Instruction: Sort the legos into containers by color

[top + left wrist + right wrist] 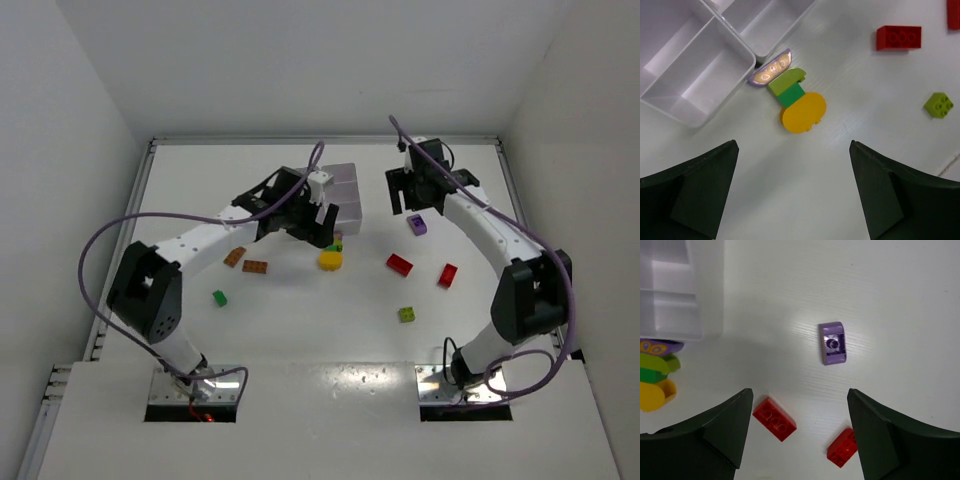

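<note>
One smooth white table (300, 330) carries it all. At the far middle sits the thin-walled white plastic compartment tray (715, 20). The left gripper (792, 150) is spread wide, holding nothing, above a stacked clump of purple, lime, green and rounded yellow bricks (800, 107). Its purple end touches a tray corner. The right gripper (799, 395), jaws apart and bare, hangs by a glossy purple brick (832, 342). Two studded red bricks (775, 419) lie close by.

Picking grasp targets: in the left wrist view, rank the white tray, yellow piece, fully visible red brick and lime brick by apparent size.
Largest: white tray, though cropped.
Next: yellow piece, then red brick.
Smallest: lime brick.
</note>
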You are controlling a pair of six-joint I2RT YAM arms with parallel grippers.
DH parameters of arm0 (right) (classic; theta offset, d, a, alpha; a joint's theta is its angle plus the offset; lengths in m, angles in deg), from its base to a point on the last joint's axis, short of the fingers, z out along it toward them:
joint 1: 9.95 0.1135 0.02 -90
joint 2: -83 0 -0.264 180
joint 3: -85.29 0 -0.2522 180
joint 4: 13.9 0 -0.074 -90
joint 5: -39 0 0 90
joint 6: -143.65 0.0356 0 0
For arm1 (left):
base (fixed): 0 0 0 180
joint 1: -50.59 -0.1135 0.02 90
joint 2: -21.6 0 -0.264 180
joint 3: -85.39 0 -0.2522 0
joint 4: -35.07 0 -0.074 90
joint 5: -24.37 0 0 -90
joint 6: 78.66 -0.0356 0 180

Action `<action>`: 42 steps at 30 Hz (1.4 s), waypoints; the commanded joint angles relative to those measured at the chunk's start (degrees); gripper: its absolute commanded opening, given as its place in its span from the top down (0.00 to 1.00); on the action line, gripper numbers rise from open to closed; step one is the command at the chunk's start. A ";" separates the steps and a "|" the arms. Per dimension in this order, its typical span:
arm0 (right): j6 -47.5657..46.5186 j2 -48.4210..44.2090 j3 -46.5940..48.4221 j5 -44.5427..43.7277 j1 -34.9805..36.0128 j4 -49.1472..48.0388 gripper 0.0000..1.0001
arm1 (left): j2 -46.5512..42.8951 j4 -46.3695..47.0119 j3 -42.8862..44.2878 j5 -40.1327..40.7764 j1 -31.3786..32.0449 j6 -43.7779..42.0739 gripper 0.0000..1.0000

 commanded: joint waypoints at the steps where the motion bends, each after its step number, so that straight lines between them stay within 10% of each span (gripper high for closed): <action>1: 3.59 -3.63 0.19 -1.28 -3.92 -1.12 0.24 | 4.63 3.58 3.46 10.98 3.43 9.55 0.00; 13: 3.59 -5.21 -1.39 2.94 -10.44 0.47 0.25 | 17.64 2.52 8.99 20.06 8.97 18.96 0.30; 34: 3.59 -7.50 -3.77 9.53 -15.36 2.05 0.27 | 25.83 2.52 11.99 22.97 8.97 20.63 0.38; 42: 3.59 -7.50 -3.77 10.59 -15.89 2.05 0.29 | 23.55 3.75 10.59 20.86 9.50 15.20 0.90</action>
